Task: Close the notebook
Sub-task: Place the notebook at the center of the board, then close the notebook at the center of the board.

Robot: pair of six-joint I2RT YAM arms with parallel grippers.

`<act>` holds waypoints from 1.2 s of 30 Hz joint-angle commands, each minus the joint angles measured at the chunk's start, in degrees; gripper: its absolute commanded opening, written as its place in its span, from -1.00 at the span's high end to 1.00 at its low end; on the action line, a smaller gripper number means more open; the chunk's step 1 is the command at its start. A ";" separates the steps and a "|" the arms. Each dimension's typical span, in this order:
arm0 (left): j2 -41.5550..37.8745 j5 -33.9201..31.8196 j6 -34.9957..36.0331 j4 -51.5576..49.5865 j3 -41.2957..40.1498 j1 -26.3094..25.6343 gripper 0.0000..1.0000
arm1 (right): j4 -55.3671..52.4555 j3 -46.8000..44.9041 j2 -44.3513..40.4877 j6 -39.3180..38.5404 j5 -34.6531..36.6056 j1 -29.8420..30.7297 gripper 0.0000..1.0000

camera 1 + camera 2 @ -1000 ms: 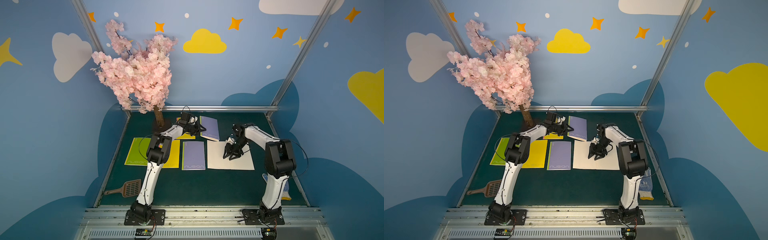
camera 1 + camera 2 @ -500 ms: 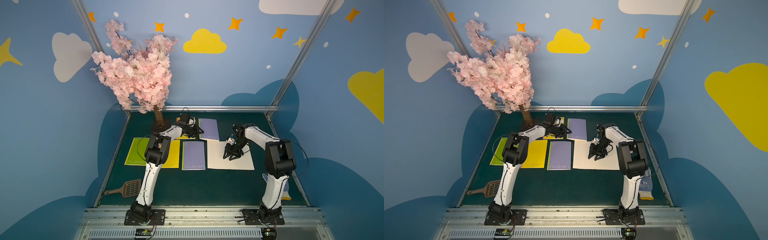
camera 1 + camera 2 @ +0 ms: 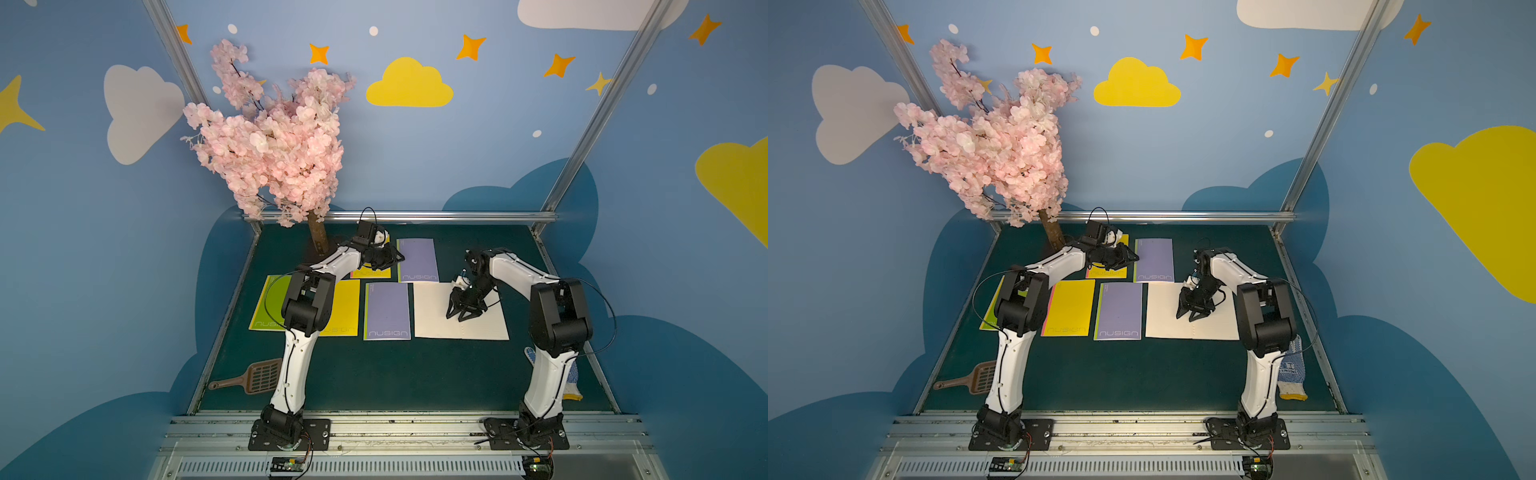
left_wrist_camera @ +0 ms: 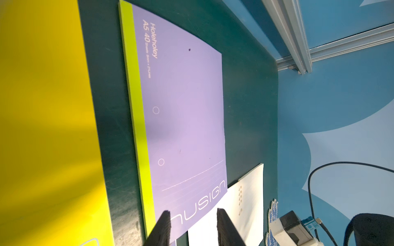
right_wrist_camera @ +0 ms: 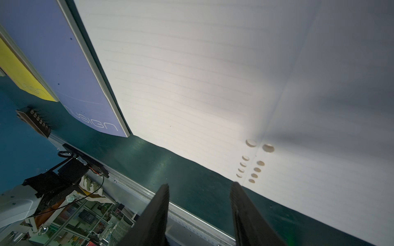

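The open notebook (image 3: 432, 316), lined hole-punched white pages lying flat, sits right of centre on the green mat (image 3: 386, 374) under the spread, empty right gripper (image 3: 456, 318). The left gripper (image 3: 395, 259) stands spread at the edge of a closed lilac notebook (image 3: 419, 255).

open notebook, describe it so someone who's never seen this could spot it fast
On the dark green table, follow the near row of notebooks to the end under the right claw. The open notebook there shows white lined pages; the purple notebook beside it, like the rest, is shut.

Open lined notebook (image 5: 213, 74) (punched holes along the fold), purple notebook (image 5: 64, 64) beside, pincer (image 5: 200, 184) parted
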 commanded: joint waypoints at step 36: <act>-17.77 -3.89 -5.72 2.14 -25.05 -10.30 0.19 | 4.47 5.78 3.94 0.99 2.43 -6.40 0.01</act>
